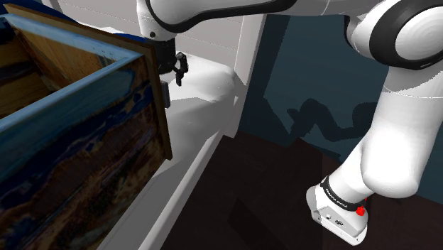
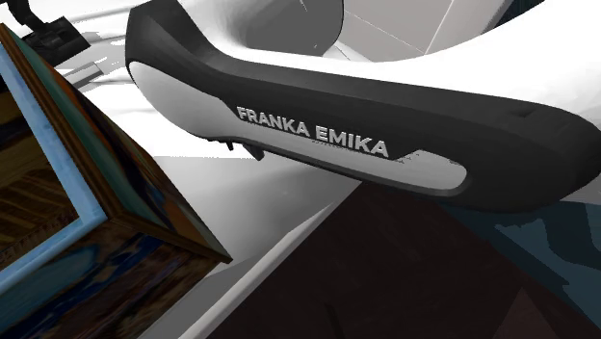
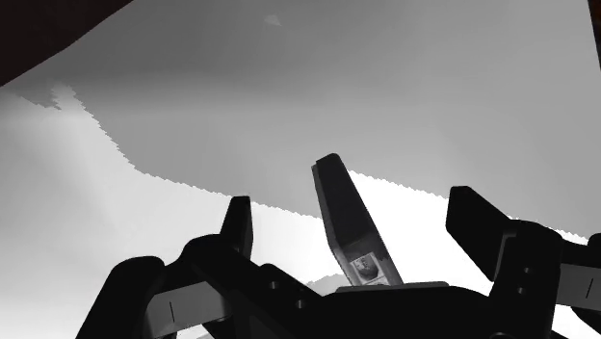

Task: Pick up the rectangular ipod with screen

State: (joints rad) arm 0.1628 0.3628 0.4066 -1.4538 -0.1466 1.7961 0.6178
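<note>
Nearest the shoulder camera, a wooden box (image 1: 78, 142) with worn blue boards is occupying that view's left. Just past its far corner, the claw (image 1: 180, 69) is hanging over the white surface (image 1: 209, 85). In the wrist view the two fingers (image 3: 238, 226) are standing well apart and are clasping nothing. The dark, slab-shaped ipod (image 3: 352, 226) is sitting in the gap between them, roughly midway, with clear space showing on both sides. Whether it is resting on the surface cannot be told. Its long axis is running outward from the palm, along the fingers and across the line on which they close. Judged from this, the fingers would be closing across its short dimension, and the coming move is calling for closure with little or no re-aiming. Beyond the ipod, the surface is passing from bright white into grey shade.
</note>
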